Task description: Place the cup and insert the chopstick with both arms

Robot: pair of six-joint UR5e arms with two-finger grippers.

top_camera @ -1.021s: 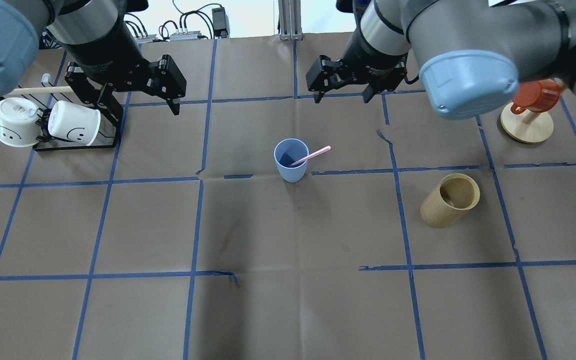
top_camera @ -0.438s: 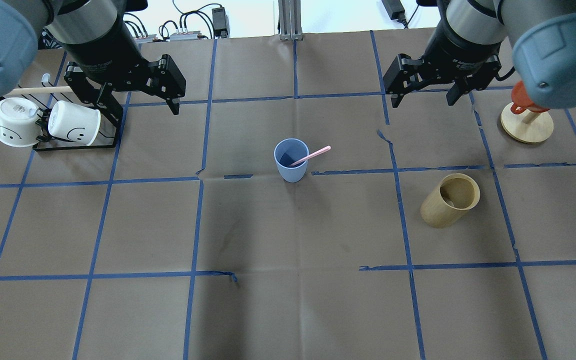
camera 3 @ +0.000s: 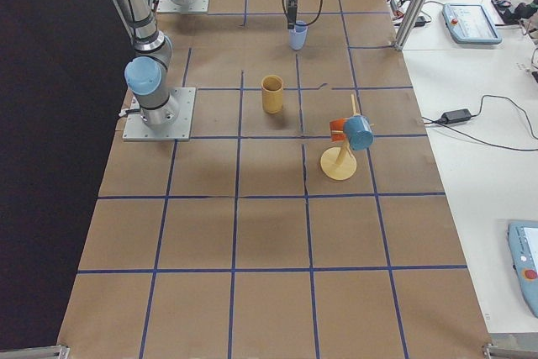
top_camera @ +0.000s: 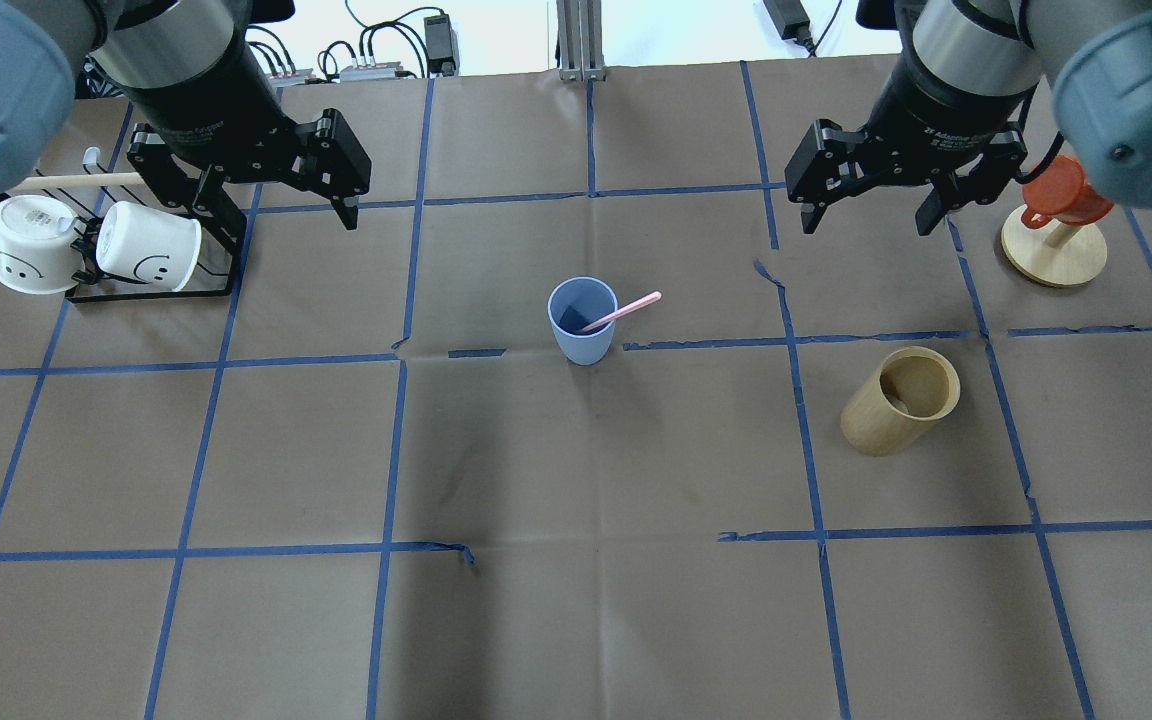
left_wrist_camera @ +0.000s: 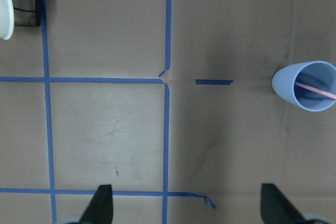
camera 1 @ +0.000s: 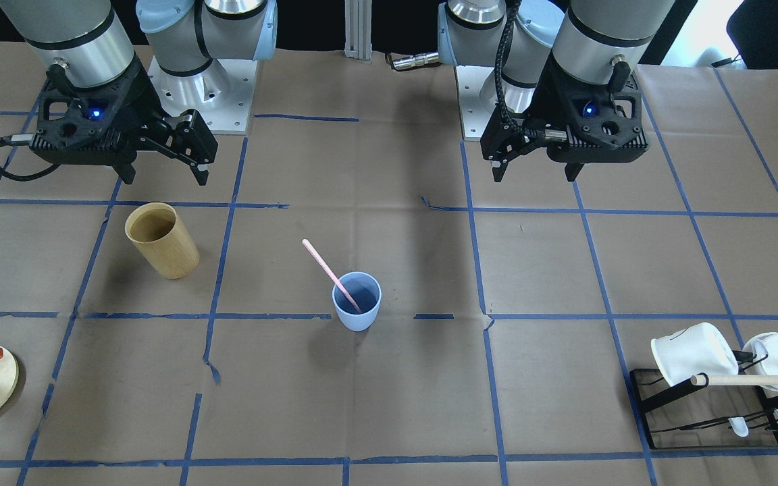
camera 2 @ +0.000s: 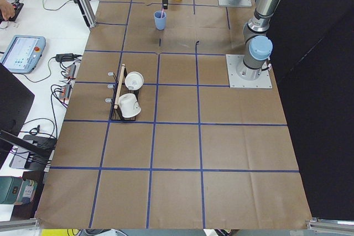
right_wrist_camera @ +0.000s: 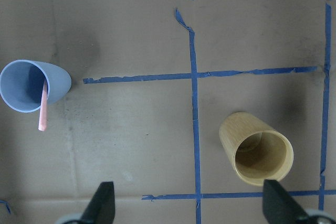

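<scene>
The light blue cup (top_camera: 582, 322) stands upright near the table's middle; it also shows in the front view (camera 1: 356, 302). One pale pink chopstick (top_camera: 626, 311) leans inside it, its top sticking out over the rim toward the right arm's side. My left gripper (top_camera: 286, 220) hangs open and empty, above the table far to the cup's left. My right gripper (top_camera: 868, 222) hangs open and empty, far to the cup's right. The left wrist view shows the cup (left_wrist_camera: 304, 86) at its right edge; the right wrist view shows the cup (right_wrist_camera: 29, 86) at its left.
A tan bamboo cylinder (top_camera: 898, 400) stands right of the cup. A black rack with two white mugs (top_camera: 96, 245) and a wooden rod sits at far left. A round wooden stand with an orange-red cup (top_camera: 1054, 240) sits at far right.
My right arm has swung from near the table's middle out to the right, with its gripper open. The left arm, cup and chopstick have not moved.
</scene>
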